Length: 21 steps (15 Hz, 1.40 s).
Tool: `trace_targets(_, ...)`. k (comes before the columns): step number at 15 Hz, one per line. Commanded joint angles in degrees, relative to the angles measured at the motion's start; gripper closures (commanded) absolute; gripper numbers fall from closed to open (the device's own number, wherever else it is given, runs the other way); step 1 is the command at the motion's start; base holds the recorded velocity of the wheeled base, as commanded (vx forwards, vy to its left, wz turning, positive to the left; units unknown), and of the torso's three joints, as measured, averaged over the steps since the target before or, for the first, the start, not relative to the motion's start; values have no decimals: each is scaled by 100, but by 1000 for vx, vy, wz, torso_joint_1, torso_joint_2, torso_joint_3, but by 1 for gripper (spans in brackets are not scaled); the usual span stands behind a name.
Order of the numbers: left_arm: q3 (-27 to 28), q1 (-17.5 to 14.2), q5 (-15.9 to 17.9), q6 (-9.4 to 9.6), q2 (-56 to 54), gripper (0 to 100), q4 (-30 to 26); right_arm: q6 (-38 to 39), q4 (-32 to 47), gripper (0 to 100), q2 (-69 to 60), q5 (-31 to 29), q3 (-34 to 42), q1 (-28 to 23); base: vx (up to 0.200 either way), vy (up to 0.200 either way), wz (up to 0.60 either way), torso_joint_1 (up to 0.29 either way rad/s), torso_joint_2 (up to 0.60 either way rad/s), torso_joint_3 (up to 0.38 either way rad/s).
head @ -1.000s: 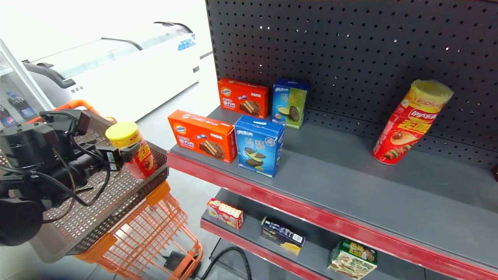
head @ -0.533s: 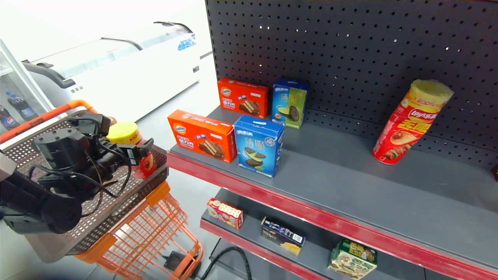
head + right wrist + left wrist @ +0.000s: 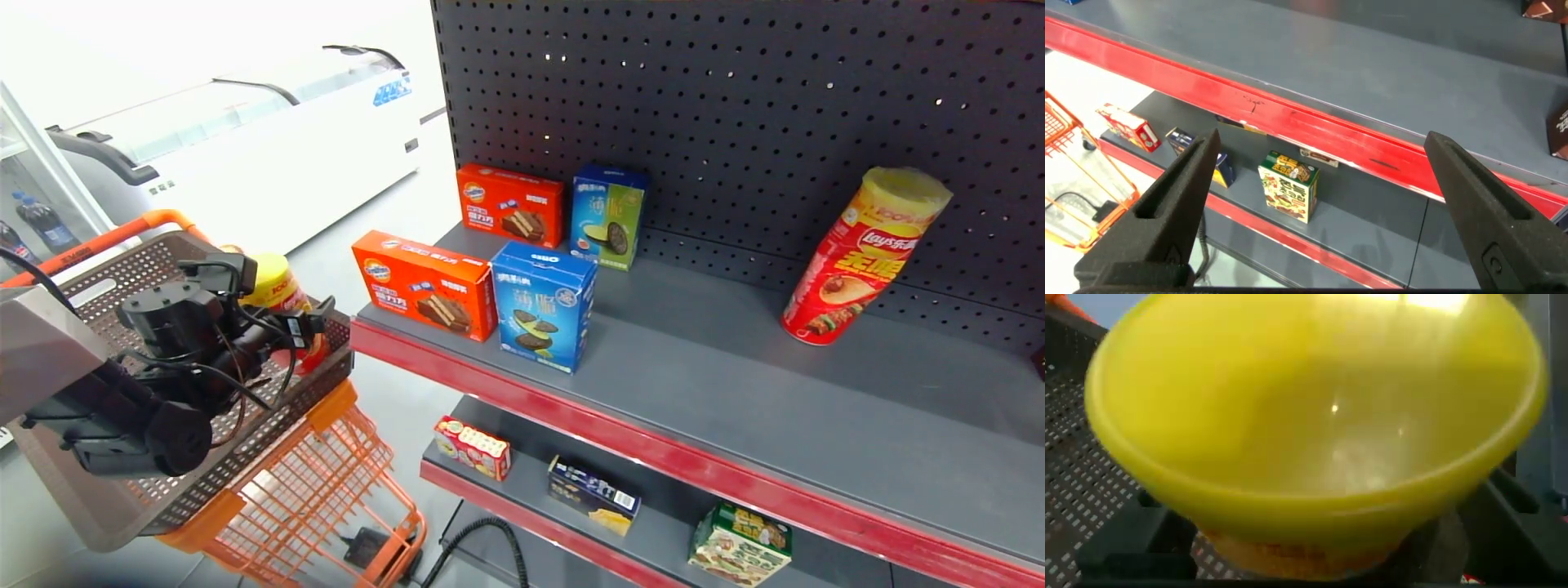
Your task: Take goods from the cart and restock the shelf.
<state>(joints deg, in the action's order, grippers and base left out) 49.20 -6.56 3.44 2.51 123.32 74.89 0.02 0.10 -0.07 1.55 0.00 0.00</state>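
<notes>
Chip can [image 3: 273, 276] within left pincer [image 3: 304, 331]

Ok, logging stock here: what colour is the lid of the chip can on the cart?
Yellow; the left wrist view shows the lid best.

1. You are looking at a shop: a grey shelf [image 3: 735, 384] with red front edges is carrying biscuit boxes [image 3: 543, 306] along its left end, backed by pegboard [image 3: 735, 98].
2. An orange shopping cart [image 3: 326, 482] is standing beside it.
3. A white chest freezer [image 3: 269, 147] is sitting behind.
</notes>
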Motion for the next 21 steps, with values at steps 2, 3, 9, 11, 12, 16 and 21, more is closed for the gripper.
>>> trace_targets(2, 81, 5, -1, 4, 210, 0, 96, -2, -1, 0, 7, 3, 0, 0, 0, 0, 0, 0, 0, 0)
trace_targets(3, 142, 5, -1, 4, 219, 100, 96, -2, -1, 0, 7, 3, 0, 0, 0, 0, 0, 0, 0, 0)
trace_targets(9, 134, 5, -1, 4, 43, 100, 281, -2, -1, 0, 7, 3, 0, 0, 0, 0, 0, 0, 0, 0)
trace_targets(11, -51, -3, -63, -14, -379, 100, 281, -2, -1, 0, 7, 3, 0, 0, 0, 0, 0, 0, 0, 0)
trace_targets(12, -139, 5, -124, -14, -581, 100, 281, -2, -1, 0, 7, 3, 0, 0, 0, 0, 0, 0, 0, 0)
trace_targets(16, -552, 14, -63, -23, -1899, 100, -159, -2, -1, 0, 7, 3, 0, 0, 0, 0, 0, 0, 0, 0)
trace_targets(21, -1229, 181, 649, -119, -3042, 100, -633, -2, -1, 0, 7, 3, 0, 0, 0, 0, 0, 0, 0, 0)
